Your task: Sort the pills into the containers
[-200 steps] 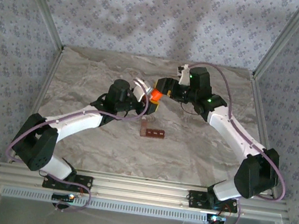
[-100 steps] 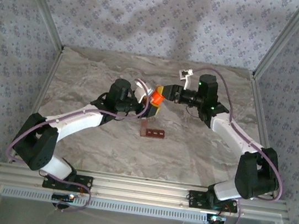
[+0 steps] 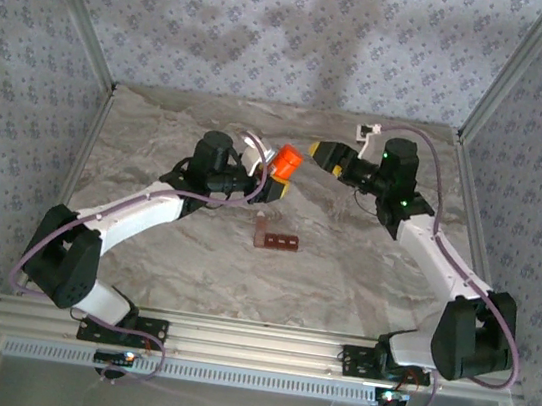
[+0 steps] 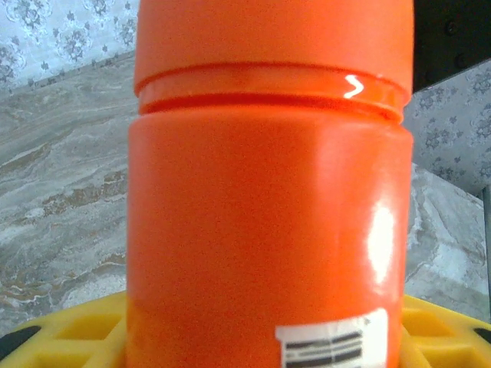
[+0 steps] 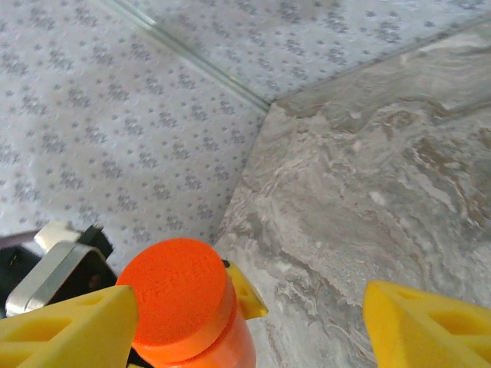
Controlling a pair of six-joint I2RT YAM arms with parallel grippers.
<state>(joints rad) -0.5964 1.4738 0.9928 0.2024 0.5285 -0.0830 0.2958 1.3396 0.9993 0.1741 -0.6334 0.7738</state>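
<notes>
My left gripper is shut on the bright orange bottle, held above the table with its cap on. The bottle looms large in the left wrist view, with yellow fingers behind its base. My right gripper stands open just right of the cap, not touching it. In the right wrist view its yellow fingers spread wide, and the orange cap sits near the left one. The dark red-brown containers strip lies on the table below the bottle. Any pills are hidden.
The marble table is bounded by patterned walls with metal corner posts left and right. The far table edge meets the wall close behind the bottle. An aluminium rail runs along the near edge.
My right gripper has drawn back from the bottle's cap toward the upper right and now stands open and apart. The left gripper has lifted the bottle slightly.
</notes>
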